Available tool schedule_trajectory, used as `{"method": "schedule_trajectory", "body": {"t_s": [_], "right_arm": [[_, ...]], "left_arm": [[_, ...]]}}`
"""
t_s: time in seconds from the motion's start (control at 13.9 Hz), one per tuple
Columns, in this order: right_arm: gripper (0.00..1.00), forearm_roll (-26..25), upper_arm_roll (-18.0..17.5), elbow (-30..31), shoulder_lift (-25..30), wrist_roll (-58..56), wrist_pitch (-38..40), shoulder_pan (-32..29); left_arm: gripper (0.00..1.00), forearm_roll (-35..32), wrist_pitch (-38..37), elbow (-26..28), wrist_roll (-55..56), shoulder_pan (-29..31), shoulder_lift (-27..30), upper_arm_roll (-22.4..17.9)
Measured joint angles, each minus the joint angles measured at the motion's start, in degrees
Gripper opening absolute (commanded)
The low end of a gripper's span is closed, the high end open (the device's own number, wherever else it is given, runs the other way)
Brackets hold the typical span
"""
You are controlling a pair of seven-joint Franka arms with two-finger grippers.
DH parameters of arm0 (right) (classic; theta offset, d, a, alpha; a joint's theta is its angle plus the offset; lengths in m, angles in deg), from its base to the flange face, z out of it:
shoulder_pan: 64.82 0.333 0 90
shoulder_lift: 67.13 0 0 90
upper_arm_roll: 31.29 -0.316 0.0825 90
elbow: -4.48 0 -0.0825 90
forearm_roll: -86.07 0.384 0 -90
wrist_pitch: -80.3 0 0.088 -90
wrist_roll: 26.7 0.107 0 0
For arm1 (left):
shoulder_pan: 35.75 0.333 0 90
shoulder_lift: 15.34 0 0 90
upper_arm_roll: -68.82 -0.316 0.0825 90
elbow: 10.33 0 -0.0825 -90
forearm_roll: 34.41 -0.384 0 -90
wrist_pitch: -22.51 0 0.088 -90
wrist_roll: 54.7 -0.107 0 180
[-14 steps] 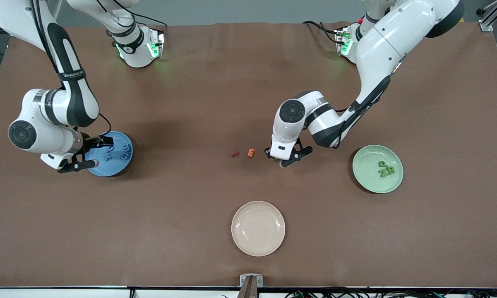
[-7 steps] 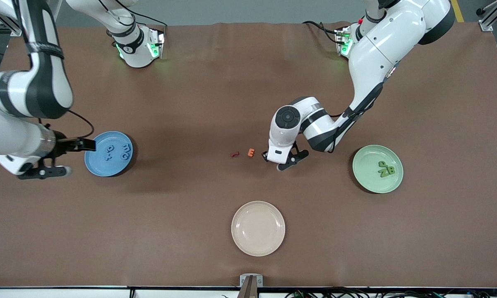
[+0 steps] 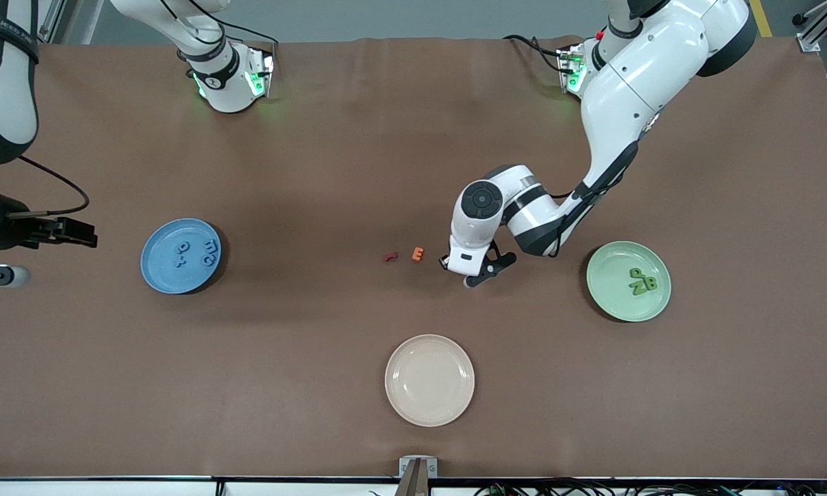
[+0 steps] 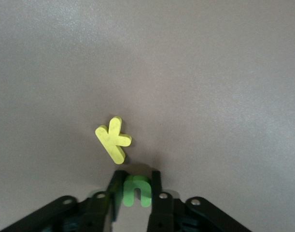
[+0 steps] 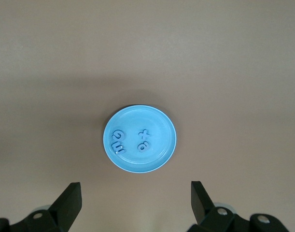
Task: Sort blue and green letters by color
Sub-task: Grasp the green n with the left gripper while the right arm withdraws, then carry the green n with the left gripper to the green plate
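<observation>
1. Your left end effector (image 3: 469, 272) is down at the brown surface (image 3: 330, 165), middle of the front view, just right of the small orange foam letter (image 3: 418, 255) and the dark red foam letter (image 3: 390, 257).
2. In the left wrist view that left end effector (image 4: 134, 193) is clenched on a small green foam letter u (image 4: 136, 189); its two black fingers (image 4: 115, 186) press the letter's sides.
3. A yellow foam letter k (image 4: 113, 139) lies flat just beside the fingertips, apart from the green one.
4. Your right end effector (image 3: 14, 251) is at the left edge of the front view, up in the air and still moving away from the blue plate; in the right wrist view its fingers (image 5: 70, 200) are spread wide, released, holding nothing.
5. The round blue plate (image 3: 164, 272), left of centre, carries all four blue foam letters (image 3: 194, 253); you see them again in the right wrist view (image 5: 130, 141).
6. The round green plate (image 3: 609, 293), at right, holds three green foam letters (image 3: 642, 281) touching in a cluster.
7. A round cream plate (image 3: 430, 379) sits lower centre.
</observation>
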Motion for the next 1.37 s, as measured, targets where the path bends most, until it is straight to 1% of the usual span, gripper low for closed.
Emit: {"method": "schedule_trajectory", "body": {"t_s": [0.43,0.57,0.72,0.86,1.08,1.15,1.22,1.37], "right_arm": [[1.00,0.51,-0.19,-0.25,-0.21,0.14,-0.62,-0.35],[1.00,1.66,-0.17,-0.98,-0.21,0.24,-0.75,-0.40],[1.00,2.79,-0.12,-1.25,-0.22,0.42,-0.74,-0.55],[1.00,3.09,-0.09,-1.27,-0.23,0.45,-0.48,-1.41],[1.00,3.13,-0.11,-1.50,-0.10,0.39,1.66,-1.88],[1.00,3.13,-0.20,-1.61,0.08,0.39,2.66,-1.87],[1.00,3.13,-0.34,-1.61,0.37,0.39,3.23,-1.85],[1.00,3.13,-0.47,-1.57,1.28,0.39,3.87,-1.86]], "left_arm": [[0.00,0.00,-0.21,-1.12,1.02,0.58,0.64,-0.01],[0.00,0.00,-2.42,-2.30,1.02,1.66,2.34,0.09],[0.00,0.00,-6.30,-4.23,0.93,3.06,4.18,0.91],[0.00,0.14,-8.89,-5.88,0.09,5.92,5.18,3.33],[0.00,0.50,-10.96,-6.56,-5.77,14.14,5.36,8.69],[0.00,0.55,-11.55,-6.68,-8.25,16.64,5.36,9.79],[0.00,0.65,-12.02,-6.93,-10.26,18.21,5.35,10.20],[0.00,0.77,-12.78,-7.82,-12.56,19.12,5.27,10.26]]}}
